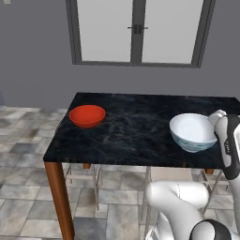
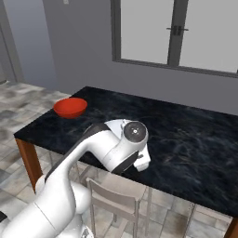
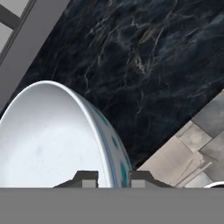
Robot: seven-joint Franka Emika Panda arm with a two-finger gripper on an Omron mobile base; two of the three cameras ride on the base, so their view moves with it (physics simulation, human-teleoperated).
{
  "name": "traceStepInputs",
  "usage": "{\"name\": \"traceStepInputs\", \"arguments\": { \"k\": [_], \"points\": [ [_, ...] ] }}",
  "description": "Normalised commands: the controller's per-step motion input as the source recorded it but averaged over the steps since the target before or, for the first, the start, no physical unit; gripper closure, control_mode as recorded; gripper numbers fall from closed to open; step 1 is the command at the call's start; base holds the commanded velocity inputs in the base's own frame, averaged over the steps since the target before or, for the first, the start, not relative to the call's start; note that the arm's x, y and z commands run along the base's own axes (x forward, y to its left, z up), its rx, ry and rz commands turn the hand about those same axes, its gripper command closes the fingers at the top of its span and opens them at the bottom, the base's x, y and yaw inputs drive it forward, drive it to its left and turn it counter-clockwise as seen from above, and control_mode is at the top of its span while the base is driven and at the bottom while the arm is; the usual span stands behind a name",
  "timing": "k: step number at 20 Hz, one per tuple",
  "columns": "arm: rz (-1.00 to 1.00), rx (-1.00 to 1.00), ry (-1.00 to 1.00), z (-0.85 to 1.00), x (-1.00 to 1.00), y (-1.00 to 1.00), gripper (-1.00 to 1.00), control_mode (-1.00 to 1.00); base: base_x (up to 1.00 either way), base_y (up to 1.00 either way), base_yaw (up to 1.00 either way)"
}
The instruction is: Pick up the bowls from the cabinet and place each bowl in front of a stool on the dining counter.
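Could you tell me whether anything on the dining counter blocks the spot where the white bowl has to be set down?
Nothing visible does. The hand is shut on the white bowl's rim, over bare marble of the dining counter; the red bowl sits far off at the other end.

Flat, even rendered light fills my kitchen, with no strong shadows. The window (image 1: 138,30) at 12 o'clock glows pale without glare. My black marble bench (image 1: 136,126) shows soft sheen only. All views look slightly soft and pixelated; the white bowl (image 3: 48,140) reads smooth, blurring toward 6 o'clock.
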Motion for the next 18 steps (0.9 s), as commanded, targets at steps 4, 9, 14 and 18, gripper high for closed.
{"name": "traceStepInputs", "arguments": {
  "k": [4,9,14,18],
  "points": [
    [0.00,0.00,0.00,-0.23,0.31,-0.02,1.00,-1.00,0.00,0.00,0.00],
    [0.00,0.00,0.00,-0.22,0.22,0.00,1.00,-1.00,0.00,0.00,0.00],
    [0.00,0.00,0.00,-0.24,0.19,-0.01,1.00,-1.00,0.00,0.00,0.00],
    [0.00,0.00,0.00,-0.27,0.13,-0.15,1.00,-1.00,0.00,0.00,0.00]
  ]
}}
